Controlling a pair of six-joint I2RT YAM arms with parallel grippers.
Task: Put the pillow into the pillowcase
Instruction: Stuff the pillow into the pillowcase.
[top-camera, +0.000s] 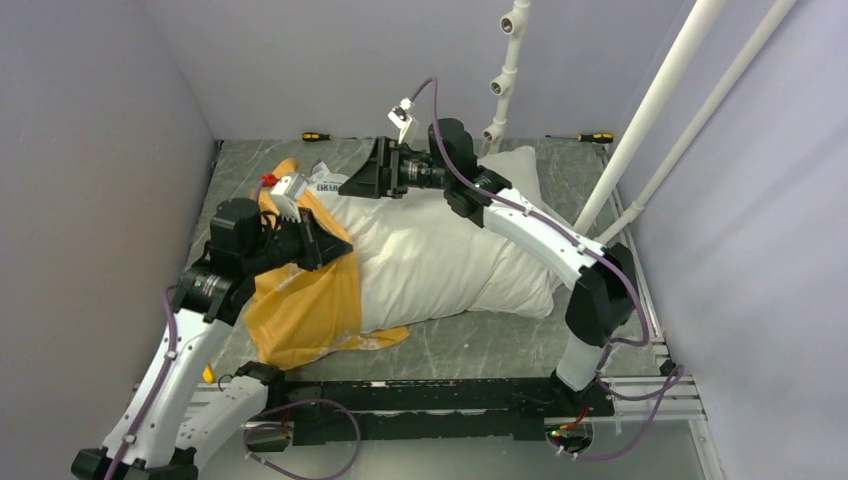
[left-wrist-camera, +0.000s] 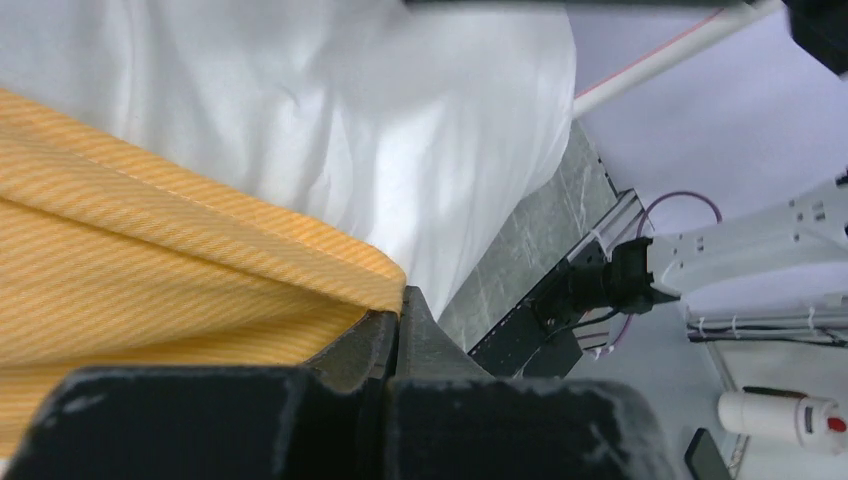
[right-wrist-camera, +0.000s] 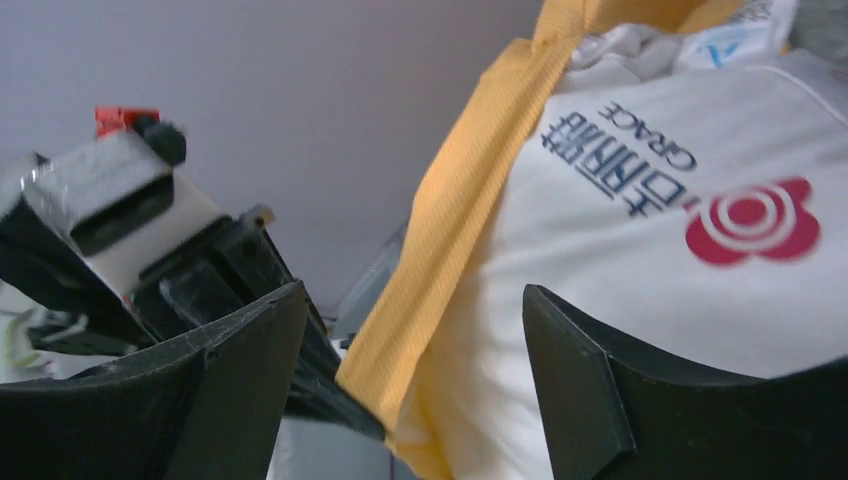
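The white pillow (top-camera: 450, 250) lies across the middle of the table. Its left end sits partly inside the orange-yellow pillowcase (top-camera: 300, 310), which is crumpled at the left. My left gripper (top-camera: 335, 245) is shut on the pillowcase's open edge, and in the left wrist view its fingertips (left-wrist-camera: 405, 300) pinch the striped orange fabric (left-wrist-camera: 150, 260) beside the pillow (left-wrist-camera: 350, 120). My right gripper (top-camera: 350, 185) hovers open at the pillow's far-left corner. In the right wrist view the gripper (right-wrist-camera: 412, 295) straddles the orange hem (right-wrist-camera: 450, 220) and the pillow (right-wrist-camera: 600, 300), near the red logo (right-wrist-camera: 752, 220).
Two screwdrivers (top-camera: 316, 135) (top-camera: 590, 137) lie by the back wall. White slanted pipes (top-camera: 650, 110) and a jointed white tube (top-camera: 507, 70) stand at the back right. Walls close in on left and right. A black rail (top-camera: 430, 395) runs along the near edge.
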